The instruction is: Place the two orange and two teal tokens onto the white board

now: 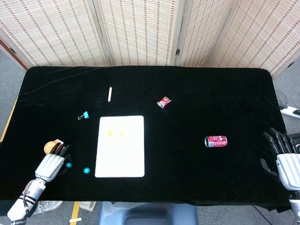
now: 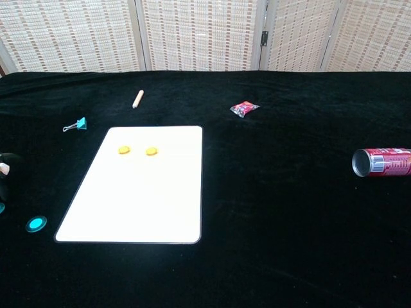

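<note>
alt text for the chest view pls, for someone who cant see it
A flat white rectangular board lies on a black cloth table with two small round orange tokens on it. One round teal token sits off its left edge; a red drink can lies at far right.

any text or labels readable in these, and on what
None can be read.
Red can: white lettering on its side, too blurred to read in either view.
Red packet: printed pattern, too small to make out.
White board, tokens and clip: no writing visible.
</note>
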Robot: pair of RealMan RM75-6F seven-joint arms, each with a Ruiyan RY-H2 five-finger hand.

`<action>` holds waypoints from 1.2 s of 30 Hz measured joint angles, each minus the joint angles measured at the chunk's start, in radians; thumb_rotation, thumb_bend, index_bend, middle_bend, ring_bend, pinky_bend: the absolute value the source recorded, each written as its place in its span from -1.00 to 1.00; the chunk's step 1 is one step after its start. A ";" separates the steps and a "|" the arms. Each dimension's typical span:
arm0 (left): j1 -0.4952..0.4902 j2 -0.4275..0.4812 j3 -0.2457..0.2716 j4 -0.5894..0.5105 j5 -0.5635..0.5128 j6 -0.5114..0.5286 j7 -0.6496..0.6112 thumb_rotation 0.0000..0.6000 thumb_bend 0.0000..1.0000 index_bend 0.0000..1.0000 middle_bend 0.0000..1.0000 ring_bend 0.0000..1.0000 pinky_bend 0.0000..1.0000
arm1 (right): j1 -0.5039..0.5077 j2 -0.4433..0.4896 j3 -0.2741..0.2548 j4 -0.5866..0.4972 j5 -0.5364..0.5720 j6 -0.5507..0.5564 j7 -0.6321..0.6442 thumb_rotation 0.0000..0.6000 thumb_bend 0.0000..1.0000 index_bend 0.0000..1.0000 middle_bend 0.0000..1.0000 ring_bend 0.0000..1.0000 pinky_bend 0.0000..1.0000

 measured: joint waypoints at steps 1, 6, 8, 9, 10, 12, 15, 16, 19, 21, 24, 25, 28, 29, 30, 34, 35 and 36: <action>0.001 -0.001 -0.002 0.001 -0.001 -0.003 -0.002 1.00 -0.23 -0.14 -0.84 -1.00 -1.00 | 0.000 0.000 0.000 -0.001 0.000 0.000 -0.001 1.00 -0.12 -1.00 -1.00 -1.00 -1.00; 0.002 -0.007 -0.008 0.009 -0.002 -0.014 -0.006 1.00 -0.23 -0.12 -0.84 -1.00 -1.00 | -0.001 0.000 0.000 -0.002 0.002 0.002 -0.001 1.00 -0.12 -1.00 -1.00 -1.00 -1.00; 0.002 -0.009 -0.010 0.014 -0.003 -0.021 -0.008 1.00 -0.23 -0.11 -0.84 -1.00 -1.00 | -0.002 0.000 0.000 -0.001 0.003 0.002 0.000 1.00 -0.12 -1.00 -1.00 -1.00 -1.00; 0.002 -0.011 -0.011 0.018 -0.003 -0.024 -0.009 1.00 -0.23 -0.11 -0.84 -1.00 -1.00 | -0.002 -0.001 0.000 -0.001 0.002 0.002 0.000 1.00 -0.12 -1.00 -1.00 -1.00 -1.00; 0.002 -0.013 -0.011 0.020 -0.004 -0.027 -0.010 1.00 -0.23 -0.11 -0.84 -1.00 -1.00 | -0.003 -0.001 -0.001 -0.001 0.001 0.003 0.001 1.00 -0.12 -1.00 -1.00 -1.00 -1.00; 0.004 -0.016 -0.013 0.025 -0.003 -0.030 -0.014 1.00 -0.22 -0.10 -0.84 -1.00 -1.00 | -0.003 -0.001 -0.002 0.000 0.001 0.003 0.000 1.00 -0.12 -1.00 -1.00 -1.00 -1.00; 0.006 -0.019 -0.016 0.028 0.000 -0.028 -0.018 1.00 -0.21 -0.08 -0.84 -1.00 -1.00 | -0.004 -0.002 -0.002 0.001 0.002 0.003 0.000 1.00 -0.12 -1.00 -1.00 -1.00 -1.00; 0.006 -0.020 -0.017 0.030 0.000 -0.029 -0.019 1.00 -0.20 -0.08 -0.84 -1.00 -1.00 | -0.004 -0.002 -0.002 0.001 0.002 0.003 -0.001 1.00 -0.12 -1.00 -1.00 -1.00 -1.00; 0.006 -0.024 -0.020 0.036 0.000 -0.034 -0.022 1.00 -0.19 -0.06 -0.84 -1.00 -1.00 | -0.005 -0.002 -0.002 0.000 0.001 0.005 -0.001 1.00 -0.12 -1.00 -1.00 -1.00 -1.00; 0.006 -0.025 -0.021 0.039 0.001 -0.037 -0.025 1.00 -0.18 -0.04 -0.84 -1.00 -1.00 | -0.005 -0.002 -0.003 0.000 0.001 0.005 -0.002 1.00 -0.12 -1.00 -1.00 -1.00 -1.00; 0.007 -0.025 -0.023 0.038 0.004 -0.034 -0.032 1.00 -0.17 0.00 -0.84 -1.00 -1.00 | -0.006 -0.002 -0.002 -0.002 0.002 0.007 -0.002 1.00 -0.12 -1.00 -1.00 -1.00 -1.00; 0.007 -0.025 -0.025 0.039 0.006 -0.032 -0.034 1.00 -0.16 0.01 -0.84 -1.00 -1.00 | -0.006 -0.002 -0.002 -0.002 0.002 0.007 -0.002 1.00 -0.12 -1.00 -1.00 -1.00 -1.00; 0.005 -0.024 -0.027 0.039 0.007 -0.035 -0.037 1.00 -0.16 0.03 -0.84 -1.00 -1.00 | -0.006 -0.002 -0.002 -0.003 0.001 0.006 -0.004 1.00 -0.12 -1.00 -1.00 -1.00 -1.00; 0.004 -0.022 -0.028 0.037 0.008 -0.036 -0.038 1.00 -0.16 0.03 -0.84 -1.00 -1.00 | -0.006 -0.001 -0.002 -0.003 0.001 0.007 -0.005 1.00 -0.12 -1.00 -1.00 -1.00 -1.00; 0.003 -0.019 -0.030 0.034 0.010 -0.035 -0.039 1.00 -0.16 0.03 -0.84 -1.00 -1.00 | -0.006 -0.001 -0.002 -0.004 0.001 0.007 -0.005 1.00 -0.12 -1.00 -1.00 -1.00 -1.00; -0.005 -0.005 -0.038 0.014 0.017 -0.030 -0.043 1.00 -0.16 0.03 -0.84 -1.00 -1.00 | -0.007 0.002 0.000 -0.006 0.002 0.011 -0.007 1.00 -0.12 -1.00 -1.00 -1.00 -1.00; -0.009 -0.001 -0.041 0.007 0.019 -0.029 -0.044 1.00 -0.16 0.02 -0.84 -1.00 -1.00 | -0.007 0.002 0.000 -0.006 0.002 0.011 -0.008 1.00 -0.12 -1.00 -1.00 -1.00 -1.00; -0.014 0.005 -0.045 -0.004 0.021 -0.029 -0.047 1.00 -0.16 0.02 -0.84 -1.00 -1.00 | -0.007 0.002 0.000 -0.007 0.001 0.011 -0.008 1.00 -0.12 -1.00 -1.00 -1.00 -1.00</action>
